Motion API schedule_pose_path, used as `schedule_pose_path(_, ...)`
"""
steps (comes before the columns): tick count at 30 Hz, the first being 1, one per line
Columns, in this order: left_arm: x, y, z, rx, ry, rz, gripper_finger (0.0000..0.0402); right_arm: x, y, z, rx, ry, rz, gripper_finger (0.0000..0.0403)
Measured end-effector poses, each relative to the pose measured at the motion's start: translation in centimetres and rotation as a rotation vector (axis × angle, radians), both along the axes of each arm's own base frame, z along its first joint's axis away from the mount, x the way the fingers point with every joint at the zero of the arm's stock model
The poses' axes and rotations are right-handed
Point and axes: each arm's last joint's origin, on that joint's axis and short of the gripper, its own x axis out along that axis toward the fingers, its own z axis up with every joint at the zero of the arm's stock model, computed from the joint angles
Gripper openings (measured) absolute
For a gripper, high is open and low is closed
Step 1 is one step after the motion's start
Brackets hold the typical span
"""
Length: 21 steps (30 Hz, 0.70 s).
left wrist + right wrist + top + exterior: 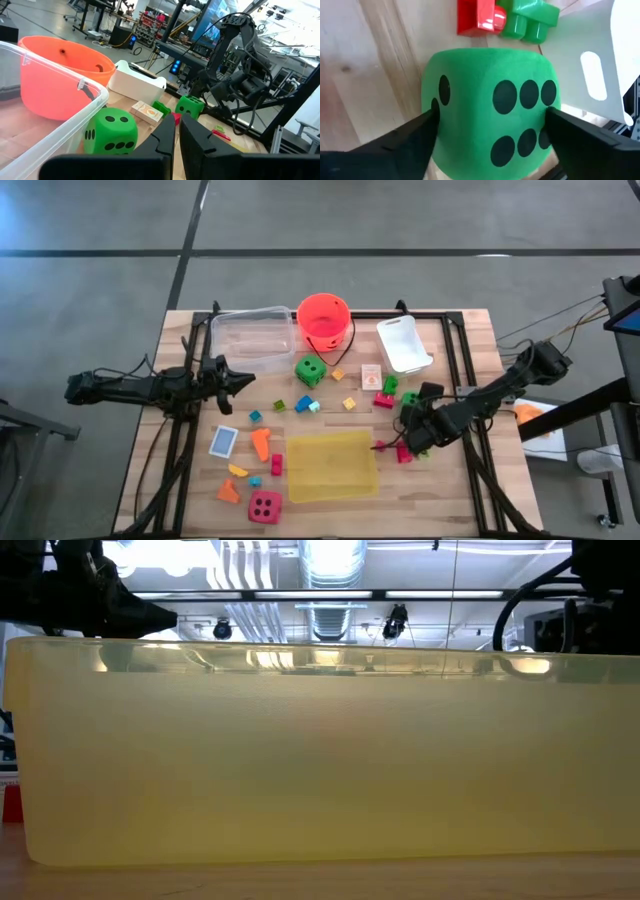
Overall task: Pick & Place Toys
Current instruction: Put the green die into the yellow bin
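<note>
My right gripper (490, 125) is closing on a green foam die (490, 95) with black dots, right of the flat yellow tray (330, 470). From above the gripper (412, 420) hides most of this die (409, 399). A second green die (310, 370) rests on the table near the orange-red bucket (323, 315). A pink die (265, 507) rests at the near edge. My left gripper (243, 380) is shut and empty, held level by the clear box (250, 335). Small coloured bricks (262, 442) and two cards (225, 441) (371, 376) lie scattered. My right gripper has the green die between its two fingers. One finger (410, 137) is on the side with a dot at its edge (436, 102), the other finger (585, 135) on the opposite side (551, 107). The six-dot face points at the wrist camera. I cannot tell whether the die is clear of the table.
A red brick (480, 17) and a green brick (530, 17) lie just beyond the die between my right fingers. A white container (403, 343) stands at the far right. In the low view the tray's wall (320, 740) fills the picture. A black frame edges the table.
</note>
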Motion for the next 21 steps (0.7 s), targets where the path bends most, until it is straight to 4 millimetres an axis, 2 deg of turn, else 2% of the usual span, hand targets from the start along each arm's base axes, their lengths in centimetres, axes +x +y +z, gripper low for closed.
schedule_pose_path(4, 0.0, 0.0, 0.0, 0.0, 0.0, 0.0, 0.0022, 0.0, 0.0, -0.1, 0.002, -0.024, -0.032, 0.0231)
schedule_pose_path(6, 0.0, 0.0, 0.0, 0.0, 0.0, 0.0, 0.0022, 0.0, 0.0, -0.1, 0.005, -0.038, -0.056, 0.0213)
schedule_pose_path(21, 0.0, 0.0, 0.0, 0.0, 0.0, 0.0, 0.0022, 1.0, 0.5, 1.0, 0.066, -0.11, -0.126, 0.0201)
